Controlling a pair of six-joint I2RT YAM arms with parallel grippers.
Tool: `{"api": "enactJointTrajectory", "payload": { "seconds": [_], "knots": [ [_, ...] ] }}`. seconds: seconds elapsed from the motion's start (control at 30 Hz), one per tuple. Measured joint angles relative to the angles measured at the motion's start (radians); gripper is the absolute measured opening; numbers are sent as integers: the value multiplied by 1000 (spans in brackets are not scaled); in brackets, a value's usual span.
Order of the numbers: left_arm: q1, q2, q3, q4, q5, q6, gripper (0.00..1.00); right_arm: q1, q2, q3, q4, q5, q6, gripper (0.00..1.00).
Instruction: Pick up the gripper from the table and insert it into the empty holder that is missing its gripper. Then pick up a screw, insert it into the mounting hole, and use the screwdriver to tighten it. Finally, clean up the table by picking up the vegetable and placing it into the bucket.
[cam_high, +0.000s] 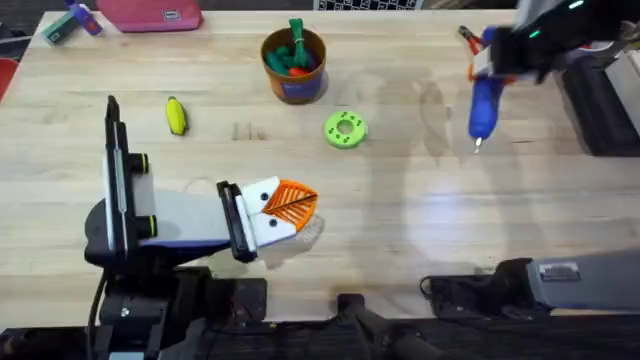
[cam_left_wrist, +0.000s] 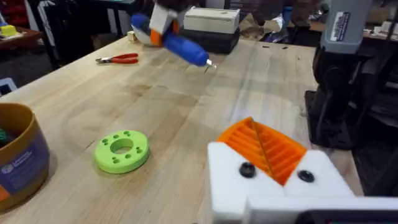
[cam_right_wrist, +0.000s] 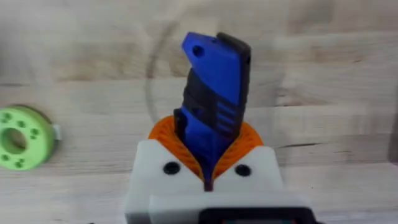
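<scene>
Hanging bit-down above the table's far right, the screwdriver (cam_high: 486, 103) is clamped between the right gripper's (cam_high: 497, 62) fingers, while the left gripper (cam_high: 285, 208) rests closed and empty near the green disc (cam_high: 345, 129), with the vegetable (cam_high: 176, 115) left of the bucket (cam_high: 295, 64).

Blue screwdriver (cam_left_wrist: 177, 45) hangs above the table (cam_left_wrist: 186, 99).

No text reads clearly. The bucket (cam_left_wrist: 18, 158) carries small white print on its blue label band at 9 o'clock of the left wrist view, too small to read.
</scene>
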Motion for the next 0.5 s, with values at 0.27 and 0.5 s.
{"api": "enactJointTrajectory", "payload": {
  "seconds": [0.27, 0.5],
  "knots": [
    [0, 0, 0, 0, 0, 0, 17, 25, -281, 0, 66, 1, 54, 26],
    [0, 0, 0, 0, 0, 0, 17, 157, -432, 0, 213, -74, 61, 26]
  ]
}}
